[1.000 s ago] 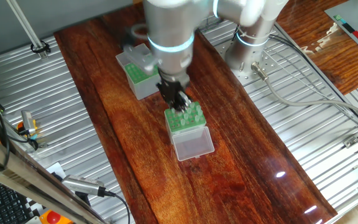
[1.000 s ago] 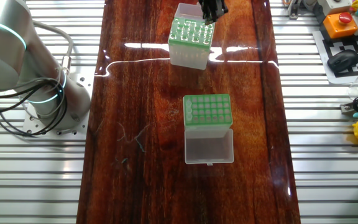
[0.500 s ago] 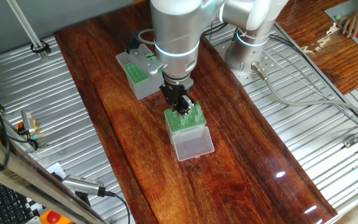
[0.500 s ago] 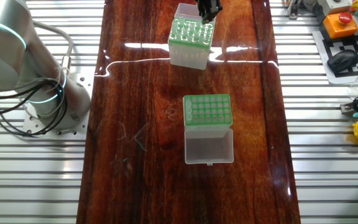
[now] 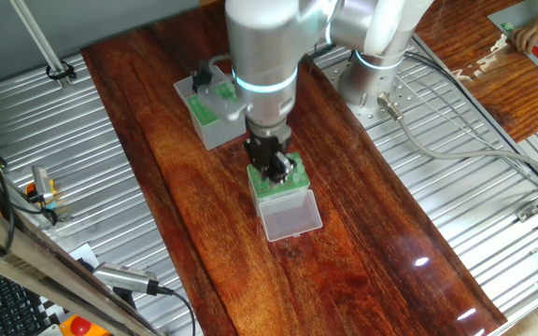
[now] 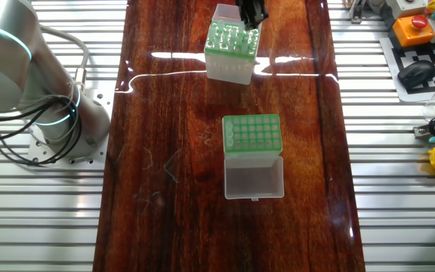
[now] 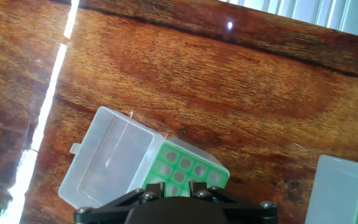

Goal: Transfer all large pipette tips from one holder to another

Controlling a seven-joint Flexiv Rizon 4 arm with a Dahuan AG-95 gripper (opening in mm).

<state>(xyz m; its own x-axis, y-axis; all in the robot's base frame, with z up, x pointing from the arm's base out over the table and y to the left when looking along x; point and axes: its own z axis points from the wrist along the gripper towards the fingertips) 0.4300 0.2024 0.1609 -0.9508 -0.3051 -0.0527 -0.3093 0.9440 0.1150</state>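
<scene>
Tips (image 6: pixel 229 36) stand in the rack (image 5: pixel 271 185) right under our jaws; those are slightly spread.

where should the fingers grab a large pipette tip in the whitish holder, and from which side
Probably pinch the wide upper collar, coming straight down from above: the large pipette tips stand upright in the holder, only their tops exposed, with neighbours close alongside.

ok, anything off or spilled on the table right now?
Nothing stands out. The whitish holder under the gripper and the grey holder both sit upright, lids open. No loose tips are visible on the wood.
</scene>
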